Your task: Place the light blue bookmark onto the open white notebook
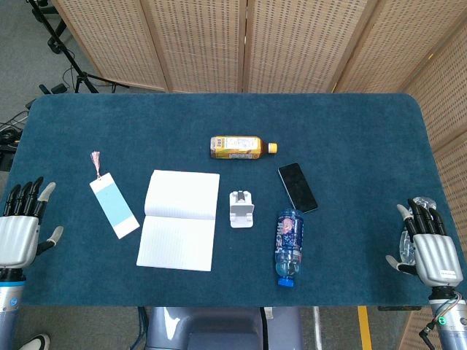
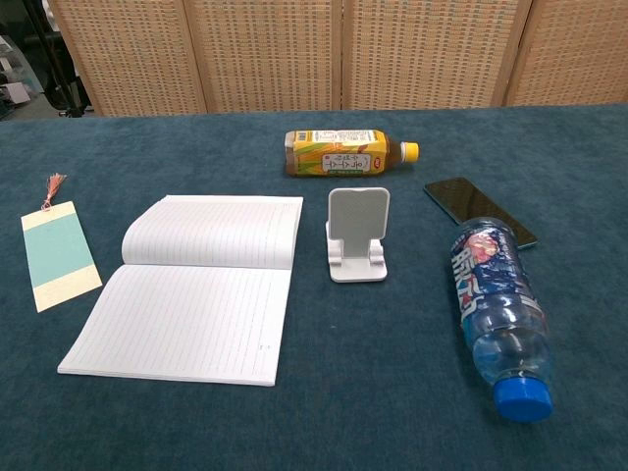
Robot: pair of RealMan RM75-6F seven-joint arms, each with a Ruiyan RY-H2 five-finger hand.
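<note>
Light blue bookmark (image 1: 114, 207) lies flat on the surface (image 1: 350, 131), just beside the open white notebook (image 1: 179, 219) at its 9 o'clock, not touching. Left hand (image 1: 22, 226) and right hand (image 1: 427, 244) released, fingers apart, at the surface's edges.

On the dark blue felt-covered table (image 1: 350, 124), a light blue rectangular bookmark (image 1: 114, 205) w/ a pink tassel lay flat just left of the open white lined notebook (image 1: 179, 219), not touching it. To the notebook's right stood a small white plastic phone stand (image 1: 241, 208), w/ a yellow-labelled tea bottle (image 1: 241, 146) on its side behind, a black smartphone (image 1: 297, 187) and a blue-capped clear water bottle (image 1: 289, 246) lying further right. The left hand (image 1: 23, 227) and right hand (image 1: 427, 243) sat at opposite table edges, fingers apart & holding nothing.
</note>
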